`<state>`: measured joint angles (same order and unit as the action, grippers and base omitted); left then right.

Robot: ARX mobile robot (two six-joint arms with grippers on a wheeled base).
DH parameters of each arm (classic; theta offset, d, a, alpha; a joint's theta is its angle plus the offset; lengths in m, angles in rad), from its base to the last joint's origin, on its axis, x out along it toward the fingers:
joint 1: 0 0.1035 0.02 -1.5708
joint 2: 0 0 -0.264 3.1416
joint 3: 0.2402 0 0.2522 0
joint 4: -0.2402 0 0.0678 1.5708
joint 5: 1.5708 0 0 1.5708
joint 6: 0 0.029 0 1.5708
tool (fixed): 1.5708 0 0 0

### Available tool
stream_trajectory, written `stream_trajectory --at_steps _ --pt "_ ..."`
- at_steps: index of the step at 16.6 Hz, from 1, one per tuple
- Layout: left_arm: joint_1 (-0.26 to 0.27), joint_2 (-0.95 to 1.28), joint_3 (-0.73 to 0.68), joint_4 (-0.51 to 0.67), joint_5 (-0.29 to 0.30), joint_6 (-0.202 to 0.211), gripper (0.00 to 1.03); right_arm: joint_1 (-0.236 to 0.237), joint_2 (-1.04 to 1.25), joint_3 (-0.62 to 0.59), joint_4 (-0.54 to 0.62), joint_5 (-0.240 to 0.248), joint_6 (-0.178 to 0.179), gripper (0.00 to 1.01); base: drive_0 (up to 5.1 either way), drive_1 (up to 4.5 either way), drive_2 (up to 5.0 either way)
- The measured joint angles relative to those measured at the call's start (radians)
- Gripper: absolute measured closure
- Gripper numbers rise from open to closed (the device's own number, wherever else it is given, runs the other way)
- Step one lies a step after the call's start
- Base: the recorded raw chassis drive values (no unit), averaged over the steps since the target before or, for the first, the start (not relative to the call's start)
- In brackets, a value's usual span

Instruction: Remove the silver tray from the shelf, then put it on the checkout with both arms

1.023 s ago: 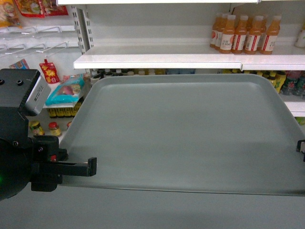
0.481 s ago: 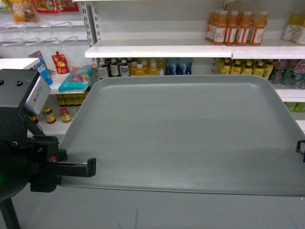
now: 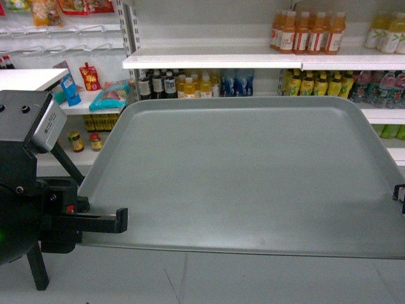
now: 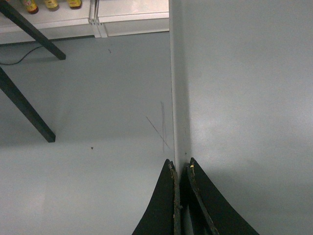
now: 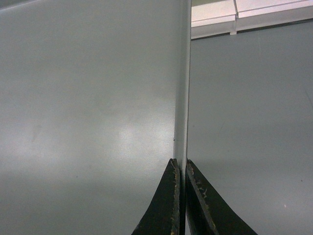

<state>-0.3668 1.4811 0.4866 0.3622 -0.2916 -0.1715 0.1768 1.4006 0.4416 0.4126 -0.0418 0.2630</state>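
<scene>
So your left gripper (image 4: 180, 169) and right gripper (image 5: 180, 166) each pinch an opposite end rim of the silver tray (image 3: 240, 171), held level between them, with the checkout (image 3: 25, 77) off to your left.

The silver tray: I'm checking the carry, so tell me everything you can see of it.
The silver tray is a large flat rectangle, matte grey-green, with rounded corners and a low raised rim, its surface bare. It hangs roughly level in the air above the grey floor, off any shelf. The left gripper pinches its left rim and the right gripper its right rim; nothing else touches it.
</scene>
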Motion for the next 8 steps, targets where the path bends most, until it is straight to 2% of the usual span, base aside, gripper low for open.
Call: stream_trajectory --at_steps 6,8 --pt "0.0 0.0 -0.001 -0.006 -0.001 0.0 1.0 0.0 -0.001 -0.002 -0.008 0.0 0.0 0.99 0.0 -3.98 4.0" --pt "0.0 -0.006 -0.002 0.003 0.0 0.0 1.0 0.0 -0.008 -0.003 0.0 0.0 0.0 0.99 0.0 0.0 0.0"
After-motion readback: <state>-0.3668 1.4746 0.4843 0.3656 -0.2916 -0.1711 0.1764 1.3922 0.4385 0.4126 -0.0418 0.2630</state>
